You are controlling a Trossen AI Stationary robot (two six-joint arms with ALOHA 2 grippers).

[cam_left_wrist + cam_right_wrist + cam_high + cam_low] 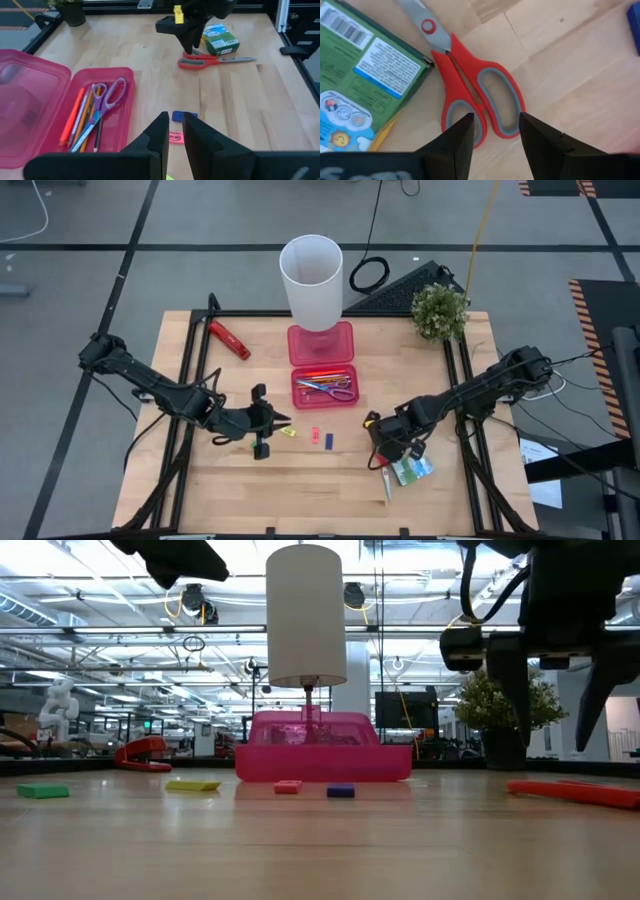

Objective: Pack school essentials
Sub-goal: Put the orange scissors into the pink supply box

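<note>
- The right end effector (pixel 492 132) is hovering directly above the red-handled scissors with grey-lined finger loops and steel blades (pixel 470 87), its two dark fingers standing apart and straddling the loops.
- The scissors are lying flat on the light wooden bench (pixel 240 480), closed, with the blade pointing away from the loops; nothing is gripping them.
- The green-and-white cardboard packet (pixel 362 75) is lying just beside the scissors, its corner touching or almost touching them near the pivot screw.
- The open pink translucent plastic case (pixel 324 387) is sitting well apart from the right end effector, toward the bench centre, already holding thin pencils and purple-handled scissors (pixel 107 97).
- Handling judgement: the scissors are looking light, rigid and low-lying; the smooth plastic loops may slip, so the narrow neck between loops and pivot appears to be the better place to take hold.
- Risk judgement: descending too near the packet could be nudging it aside.
- The left end effector (pixel 172 132) is waiting with fingers nearly together; small pink (pixel 175 137) and blue (pixel 184 116) rectangular erasers are lying just ahead of it.
</note>
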